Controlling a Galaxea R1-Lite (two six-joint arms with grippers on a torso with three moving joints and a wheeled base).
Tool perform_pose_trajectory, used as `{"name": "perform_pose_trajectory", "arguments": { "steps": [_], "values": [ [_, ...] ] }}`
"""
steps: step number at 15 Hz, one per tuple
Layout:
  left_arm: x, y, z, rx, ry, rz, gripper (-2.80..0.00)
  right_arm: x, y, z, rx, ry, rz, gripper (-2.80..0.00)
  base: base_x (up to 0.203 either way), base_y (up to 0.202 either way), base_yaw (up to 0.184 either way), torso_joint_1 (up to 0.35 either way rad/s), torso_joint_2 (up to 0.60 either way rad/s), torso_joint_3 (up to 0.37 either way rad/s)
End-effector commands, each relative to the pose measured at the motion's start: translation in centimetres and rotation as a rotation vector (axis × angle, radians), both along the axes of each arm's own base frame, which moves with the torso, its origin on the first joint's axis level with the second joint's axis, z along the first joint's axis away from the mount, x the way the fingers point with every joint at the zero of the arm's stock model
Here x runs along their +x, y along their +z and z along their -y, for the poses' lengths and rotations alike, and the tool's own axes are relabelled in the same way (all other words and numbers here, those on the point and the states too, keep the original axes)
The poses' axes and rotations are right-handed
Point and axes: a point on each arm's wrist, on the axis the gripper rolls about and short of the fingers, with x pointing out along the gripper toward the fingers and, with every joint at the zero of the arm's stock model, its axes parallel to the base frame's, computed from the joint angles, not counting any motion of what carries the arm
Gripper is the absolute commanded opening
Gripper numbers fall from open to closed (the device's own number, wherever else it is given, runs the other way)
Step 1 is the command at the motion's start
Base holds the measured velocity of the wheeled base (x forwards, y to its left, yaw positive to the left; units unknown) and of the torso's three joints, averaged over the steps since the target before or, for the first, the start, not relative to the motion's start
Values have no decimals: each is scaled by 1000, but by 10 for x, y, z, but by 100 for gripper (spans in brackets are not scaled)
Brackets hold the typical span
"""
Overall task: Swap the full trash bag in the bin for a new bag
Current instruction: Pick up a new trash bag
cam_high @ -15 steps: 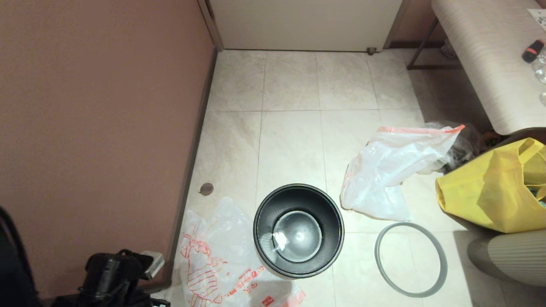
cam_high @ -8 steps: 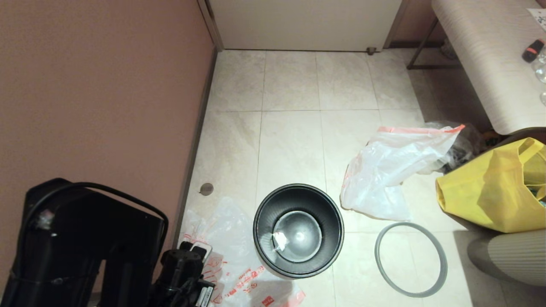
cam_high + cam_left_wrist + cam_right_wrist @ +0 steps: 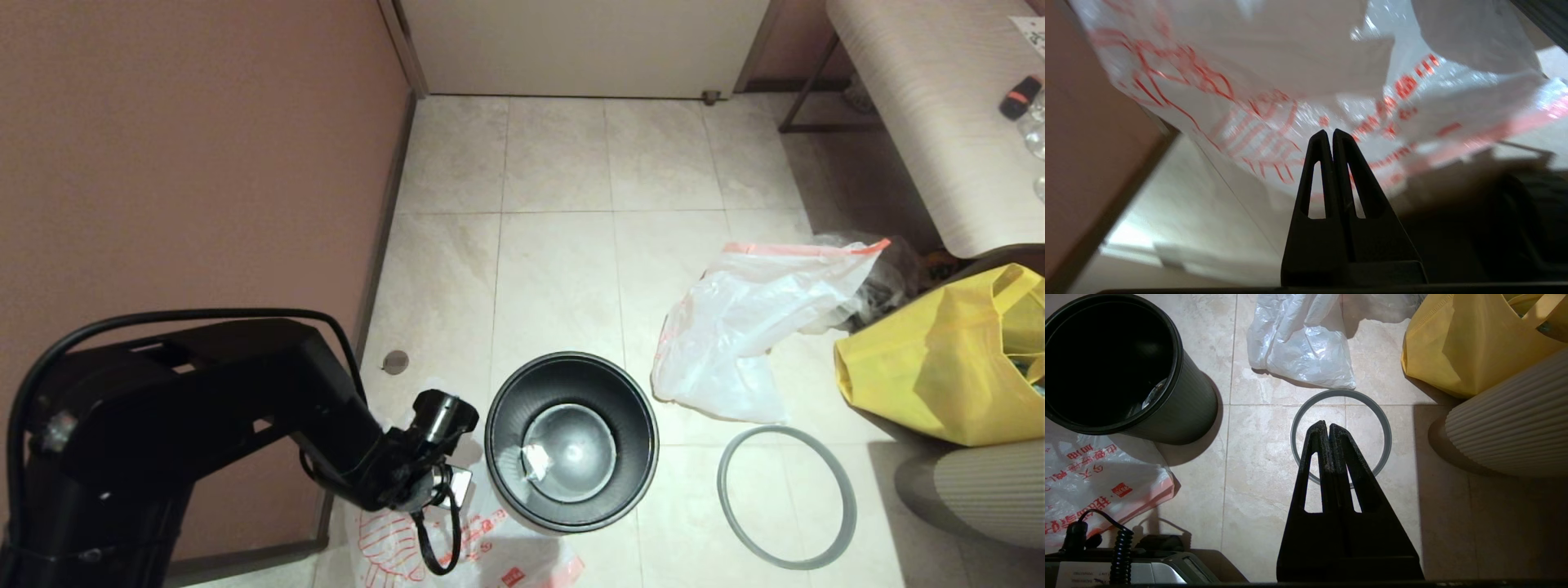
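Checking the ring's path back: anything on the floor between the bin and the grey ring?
Nothing: bare floor tile separates the bin from the grey ring, clear in the head and right wrist views.

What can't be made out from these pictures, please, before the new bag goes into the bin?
- New bag: head view, the left arm covers much of it and the bottom edge cuts it.
- Left gripper: hidden behind its own wrist in the head view; contact with the bag is unclear in the left wrist view.
- Bin: the pale scrap inside is too small to identify.
- Full trash bag: contents not discernible.
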Motion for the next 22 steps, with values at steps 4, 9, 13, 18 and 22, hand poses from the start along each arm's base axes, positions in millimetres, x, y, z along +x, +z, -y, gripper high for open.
{"name": "perform_pose_trajectory", "arguments": {
  "steps": [4,9,13,18,22],
  "values": [
    [22,-6,14,32,118,-360,-280,0,0,0,0,1,-4,-280,0,0,0,0,0,0],
    [64,-54,26,13,241,-371,0,0,0,0,3,0,-2,-280,0,0,0,0,0,0],
    [91,-63,33,-30,379,-319,0,0,0,0,3,1,-2,-280,0,0,0,0,0,0],
    [82,-32,21,4,513,-306,0,0,0,0,3,1,-2,-280,0,0,0,0,0,0],
    [42,14,28,-8,546,-259,0,0,0,0,3,1,-4,-280,0,0,0,0,0,0]
  ]
}}
